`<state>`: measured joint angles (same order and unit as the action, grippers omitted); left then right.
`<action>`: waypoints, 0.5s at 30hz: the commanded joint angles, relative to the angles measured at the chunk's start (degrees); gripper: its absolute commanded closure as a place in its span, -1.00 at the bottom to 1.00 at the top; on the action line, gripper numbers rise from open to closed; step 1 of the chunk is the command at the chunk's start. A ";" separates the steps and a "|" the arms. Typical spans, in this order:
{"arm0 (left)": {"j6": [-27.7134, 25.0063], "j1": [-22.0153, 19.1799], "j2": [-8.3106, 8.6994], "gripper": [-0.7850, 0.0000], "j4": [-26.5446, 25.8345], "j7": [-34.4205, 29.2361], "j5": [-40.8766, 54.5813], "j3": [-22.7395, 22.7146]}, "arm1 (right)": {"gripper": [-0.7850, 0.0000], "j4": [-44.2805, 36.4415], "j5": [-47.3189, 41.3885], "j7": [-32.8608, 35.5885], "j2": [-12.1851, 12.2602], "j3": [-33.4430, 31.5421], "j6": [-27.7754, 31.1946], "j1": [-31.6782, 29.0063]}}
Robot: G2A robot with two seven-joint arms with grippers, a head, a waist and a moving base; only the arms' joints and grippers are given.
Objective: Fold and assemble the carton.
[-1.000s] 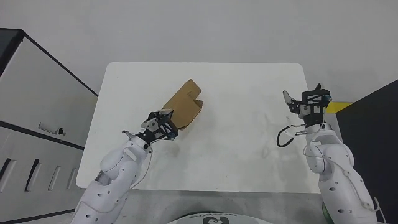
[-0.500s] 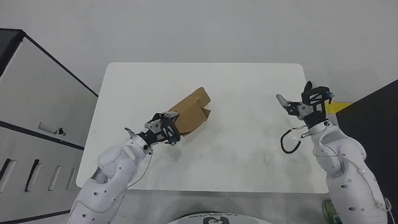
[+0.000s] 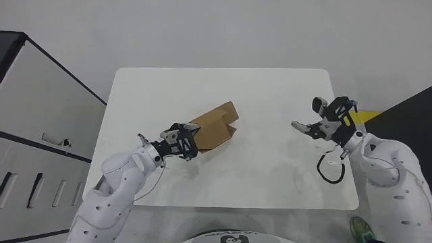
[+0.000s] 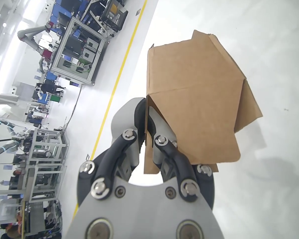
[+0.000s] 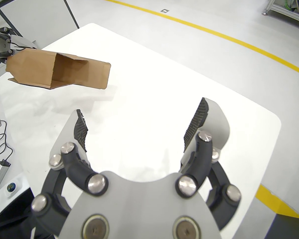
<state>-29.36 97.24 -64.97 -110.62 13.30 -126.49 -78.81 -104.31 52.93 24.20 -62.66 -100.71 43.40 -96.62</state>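
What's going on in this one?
The left gripper is shut on one end of the brown carton, holding it raised over the white table. The carton is a partly opened sleeve. Its far end is open and faces the right arm, and the flaps there are not folded in. The right gripper is open and holds nothing. It is over the table's right side, apart from the carton.

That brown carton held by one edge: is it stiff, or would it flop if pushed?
Probably light: the left gripper pinches one thin edge, yet the carton juts out nearly level. Likely fairly stiff but crushable, as its open end shows thin, hollow walls. The loose flaps would probably swing if pushed.
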 commanded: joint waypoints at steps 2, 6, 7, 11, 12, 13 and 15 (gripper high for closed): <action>0.00 0.00 0.00 1.00 0.01 0.01 0.01 -0.01 | -1.00 0.00 -0.04 0.01 0.00 0.00 0.00 0.00; -1.89 -0.17 0.00 1.00 0.22 0.92 3.32 0.56 | -1.00 2.78 -7.74 1.05 0.11 2.00 3.03 0.63; -3.15 -0.40 0.03 1.00 0.42 0.92 4.51 0.51 | -1.00 3.77 -11.13 2.14 0.23 2.45 4.33 1.21; -7.62 -1.70 0.10 1.00 0.96 -0.35 8.78 0.69 | -1.00 7.63 -27.26 11.23 1.09 5.36 7.67 4.00; -8.46 -2.09 0.11 1.00 0.91 -0.81 9.58 0.78 | -1.00 8.49 -31.57 15.03 1.45 6.24 7.60 4.87; -9.47 -2.35 0.13 1.00 0.94 -1.34 10.20 0.96 | -1.00 9.07 -35.13 18.39 1.83 6.53 7.07 6.02; -10.70 -2.86 0.17 1.00 0.87 -2.19 11.52 1.12 | -1.00 10.63 -43.20 26.58 2.53 8.46 4.58 7.71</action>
<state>-39.53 94.62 -64.82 -109.69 11.57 -115.59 -77.75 -94.44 15.84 45.03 -60.48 -93.25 49.61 -89.90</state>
